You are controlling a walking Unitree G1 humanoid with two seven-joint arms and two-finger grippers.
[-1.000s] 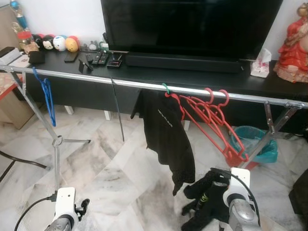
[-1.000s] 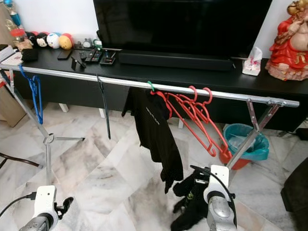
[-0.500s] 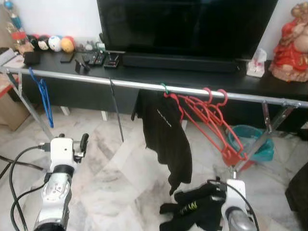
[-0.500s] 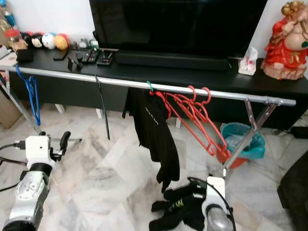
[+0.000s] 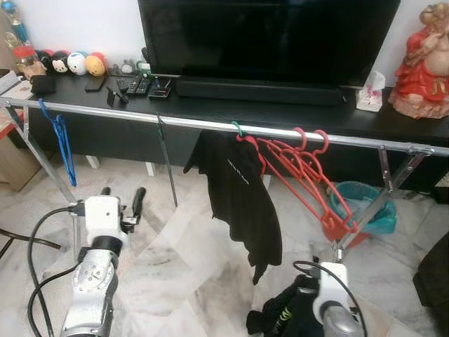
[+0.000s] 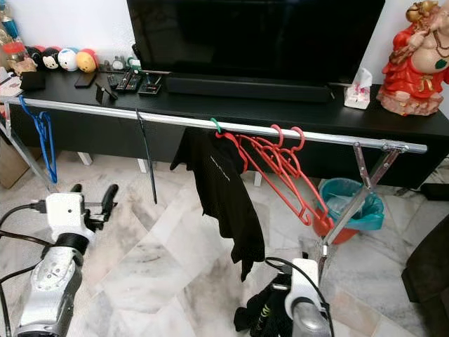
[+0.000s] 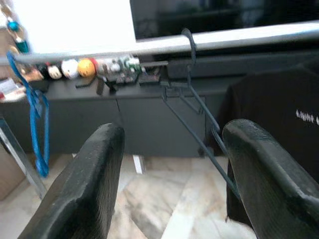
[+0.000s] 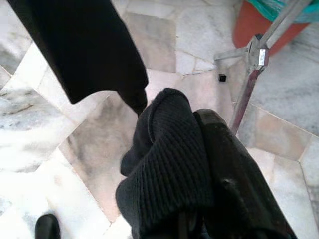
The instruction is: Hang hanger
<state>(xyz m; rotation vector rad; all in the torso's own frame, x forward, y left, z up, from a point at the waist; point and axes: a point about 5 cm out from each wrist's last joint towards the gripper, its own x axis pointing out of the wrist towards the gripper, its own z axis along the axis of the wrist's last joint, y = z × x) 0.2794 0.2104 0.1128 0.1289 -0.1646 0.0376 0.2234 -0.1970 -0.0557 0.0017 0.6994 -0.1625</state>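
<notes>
A silver clothes rail (image 5: 210,125) runs across in front of a black TV console. An empty black hanger (image 5: 167,165) hangs on it left of centre, seen close in the left wrist view (image 7: 199,124). My left gripper (image 5: 123,200) is raised below and left of that hanger, open, with nothing between its fingers (image 7: 87,179). Further right hang a black shirt (image 5: 242,189) and several red hangers (image 5: 302,168); a blue hanger (image 5: 64,140) is at the rail's left end. Low at the right, my right gripper (image 8: 184,199) is shut on a black knit garment (image 5: 287,316).
A large TV (image 5: 266,35) stands on the console (image 5: 280,112) with remotes (image 5: 140,86), plush toys (image 5: 70,63) and a red statue (image 5: 424,63). A teal bin (image 5: 365,210) sits by the rack's right leg (image 5: 375,210). The floor is marble tile (image 5: 175,260).
My left arm has risen from the bottom edge toward the black hanger, fingers apart. The right gripper with the garment has sunk lower in the picture. The camera has shifted slightly.
</notes>
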